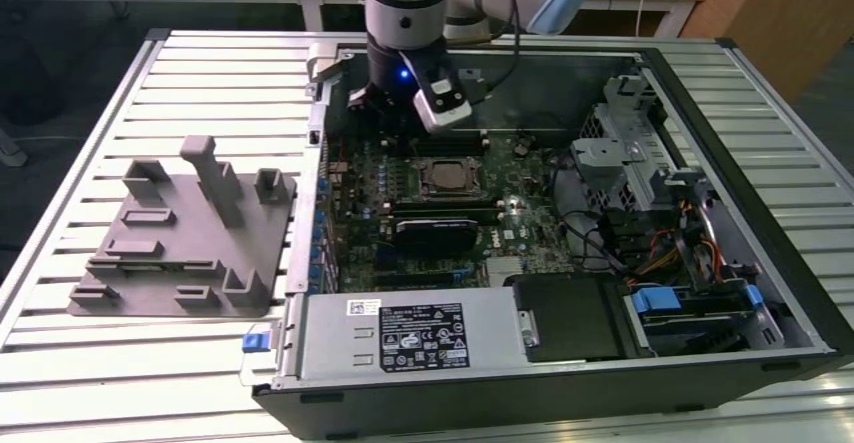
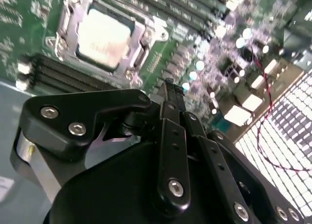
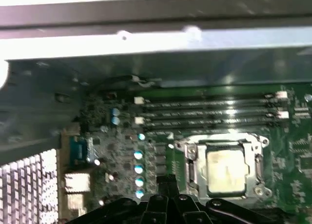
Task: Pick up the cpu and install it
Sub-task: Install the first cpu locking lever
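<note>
Cpu [image 2: 105, 36] lies flat inside socket frame [image 2: 147, 25] on motherboard [image 2: 19, 33]; placement looks done (lever state too unclear to judge). Gripper [image 2: 170, 90] hangs above board near socket, clear of cpu, fingers pressed together, holding nothing

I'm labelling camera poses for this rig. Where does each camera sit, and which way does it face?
Exterior view: off the arm, high up, looking down into the open computer case; the arm shows.
First wrist view: on the wrist, facing the motherboard; the gripper tip shows.
Second wrist view: on the wrist, looking along the shut gripper.
All three share the cpu in its socket.
</note>
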Controlling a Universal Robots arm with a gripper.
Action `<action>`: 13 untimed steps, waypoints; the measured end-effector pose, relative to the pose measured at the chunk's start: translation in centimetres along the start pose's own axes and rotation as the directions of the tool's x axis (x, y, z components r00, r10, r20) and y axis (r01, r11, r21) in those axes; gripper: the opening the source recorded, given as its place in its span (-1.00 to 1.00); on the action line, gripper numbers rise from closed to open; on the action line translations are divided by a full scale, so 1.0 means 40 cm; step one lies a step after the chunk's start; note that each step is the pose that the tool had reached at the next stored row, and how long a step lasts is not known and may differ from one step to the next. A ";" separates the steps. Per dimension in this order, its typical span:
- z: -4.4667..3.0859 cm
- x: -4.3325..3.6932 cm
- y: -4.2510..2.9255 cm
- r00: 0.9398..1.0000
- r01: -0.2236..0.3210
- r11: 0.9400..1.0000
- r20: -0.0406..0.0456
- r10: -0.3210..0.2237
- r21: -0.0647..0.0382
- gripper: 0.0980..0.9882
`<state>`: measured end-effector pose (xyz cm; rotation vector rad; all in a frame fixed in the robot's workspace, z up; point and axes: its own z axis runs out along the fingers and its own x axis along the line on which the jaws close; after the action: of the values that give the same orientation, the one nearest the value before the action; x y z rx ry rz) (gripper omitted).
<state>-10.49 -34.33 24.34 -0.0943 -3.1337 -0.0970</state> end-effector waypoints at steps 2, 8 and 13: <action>0.000 0.009 -0.001 1.000 0.000 1.000 -0.001 0.000 -0.025 -0.98; 0.000 0.015 -0.001 1.000 0.000 0.995 -0.005 -0.001 -0.100 -0.98; 0.000 0.016 -0.001 1.000 0.000 0.986 -0.009 -0.001 -0.166 -0.98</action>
<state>-11.11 -34.33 24.33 -0.0931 -3.1113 -0.3569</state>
